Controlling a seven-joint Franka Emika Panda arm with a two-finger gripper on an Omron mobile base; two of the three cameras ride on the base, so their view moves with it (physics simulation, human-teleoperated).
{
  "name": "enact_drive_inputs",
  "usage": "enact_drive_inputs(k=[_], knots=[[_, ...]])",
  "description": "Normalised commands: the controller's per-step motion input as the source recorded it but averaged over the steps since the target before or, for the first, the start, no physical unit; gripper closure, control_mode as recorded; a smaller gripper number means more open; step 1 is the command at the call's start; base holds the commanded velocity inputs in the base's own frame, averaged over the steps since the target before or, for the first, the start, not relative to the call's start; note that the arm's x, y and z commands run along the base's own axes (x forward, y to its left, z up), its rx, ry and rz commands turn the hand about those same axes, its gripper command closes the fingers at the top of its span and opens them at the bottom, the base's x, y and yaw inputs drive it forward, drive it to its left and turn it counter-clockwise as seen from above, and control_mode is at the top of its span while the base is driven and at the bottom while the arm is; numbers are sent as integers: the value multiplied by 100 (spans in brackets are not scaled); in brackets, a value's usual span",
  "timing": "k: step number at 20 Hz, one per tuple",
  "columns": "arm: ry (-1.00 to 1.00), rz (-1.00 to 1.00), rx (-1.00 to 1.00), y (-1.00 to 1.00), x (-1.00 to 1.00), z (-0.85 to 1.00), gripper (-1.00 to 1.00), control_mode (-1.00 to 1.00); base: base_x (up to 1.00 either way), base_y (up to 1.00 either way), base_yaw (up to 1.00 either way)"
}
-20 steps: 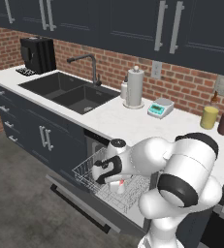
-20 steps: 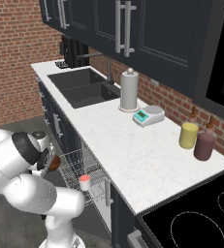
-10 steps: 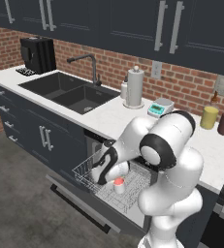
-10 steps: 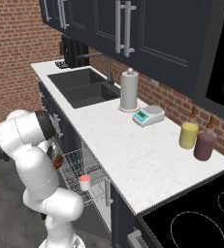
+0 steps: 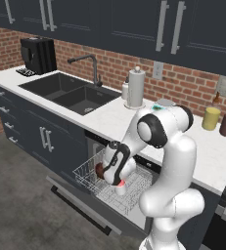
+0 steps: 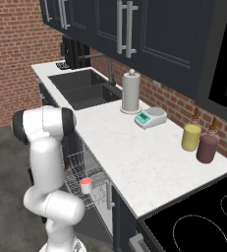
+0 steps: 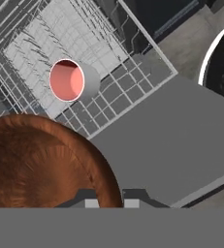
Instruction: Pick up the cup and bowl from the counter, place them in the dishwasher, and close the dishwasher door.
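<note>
You're looking at a paper towel roll (image 6: 131, 91) standing by the sink (image 5: 68, 91), a kitchen scale (image 6: 150, 118), yellow bottle next to a maroon bottle (image 6: 207, 148), and a coffee machine (image 5: 37, 55).

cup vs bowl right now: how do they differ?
The cup is white with a red-pink inside; the bowl is brown and wood-like. The cup stands free in the dishwasher rack; the bowl is held at its rim by the gripper, above the rack. Both are round and open-topped.

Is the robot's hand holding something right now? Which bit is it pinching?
Yes. The gripper is shut on the bowl, pinching it at the rim, over the dishwasher rack where the cup already lies.
</note>
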Motion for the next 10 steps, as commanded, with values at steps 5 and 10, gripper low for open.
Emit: enact_drive_inputs(k=[5, 10], knots=[[0, -3, -5, 18, 31, -26, 100, -100, 0, 0, 0], [2, -6, -11, 38, 14, -33, 100, -100, 0, 0, 0]])
